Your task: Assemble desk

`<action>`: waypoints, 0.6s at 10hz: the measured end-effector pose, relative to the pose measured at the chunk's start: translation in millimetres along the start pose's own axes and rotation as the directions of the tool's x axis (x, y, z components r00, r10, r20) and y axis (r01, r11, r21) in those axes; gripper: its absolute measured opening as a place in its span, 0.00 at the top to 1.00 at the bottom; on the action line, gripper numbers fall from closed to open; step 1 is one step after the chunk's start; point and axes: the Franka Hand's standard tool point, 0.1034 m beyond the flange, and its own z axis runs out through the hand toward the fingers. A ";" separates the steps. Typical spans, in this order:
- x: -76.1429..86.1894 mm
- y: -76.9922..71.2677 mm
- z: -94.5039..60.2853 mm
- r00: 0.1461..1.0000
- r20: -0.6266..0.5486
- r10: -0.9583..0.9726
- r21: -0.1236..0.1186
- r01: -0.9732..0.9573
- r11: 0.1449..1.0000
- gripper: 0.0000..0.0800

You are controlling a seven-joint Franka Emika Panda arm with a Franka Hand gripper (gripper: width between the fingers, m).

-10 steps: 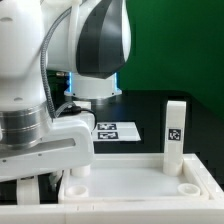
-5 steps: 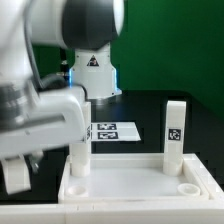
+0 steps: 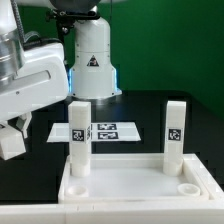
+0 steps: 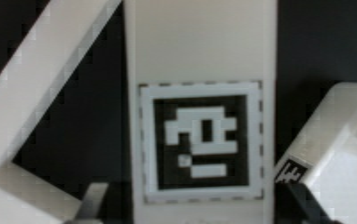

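Note:
The white desk panel (image 3: 130, 188) lies flat at the front with round corner sockets. One white tagged leg (image 3: 80, 135) stands upright in its far socket on the exterior view's left. A second leg (image 3: 175, 130) stands in the far socket on the right. My gripper (image 3: 14, 138) hangs to the left of the first leg, apart from it and holding a third leg. In the wrist view that leg (image 4: 201, 90) fills the middle, tag facing me. My gripper (image 4: 201, 205) is closed on the leg, with a finger (image 4: 98, 198) showing on each side.
The marker board (image 3: 112, 131) lies on the black table behind the panel, between the two legs. The robot's white base (image 3: 92, 60) stands at the back. The panel's rim (image 4: 42, 95) runs diagonally beside the leg in the wrist view.
The arm has risen and drawn back to the exterior view's left. The left leg, hidden behind the hand before, now stands free in its socket.

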 end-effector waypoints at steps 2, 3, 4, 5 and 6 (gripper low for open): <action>-15.5 -31.0 -29.9 0.999 -0.039 -0.003 0.003 0.003 1.000 0.64; -27.4 -46.5 -38.1 0.999 -0.053 0.009 0.012 -0.008 1.000 0.64; -36.1 -56.6 -40.7 0.997 -0.077 0.012 -0.001 -0.012 1.000 0.64; -37.9 -57.1 -38.1 0.997 -0.073 0.015 0.005 -0.014 1.000 0.64; -36.0 -55.1 -35.7 0.997 -0.070 0.032 0.006 -0.032 0.999 0.64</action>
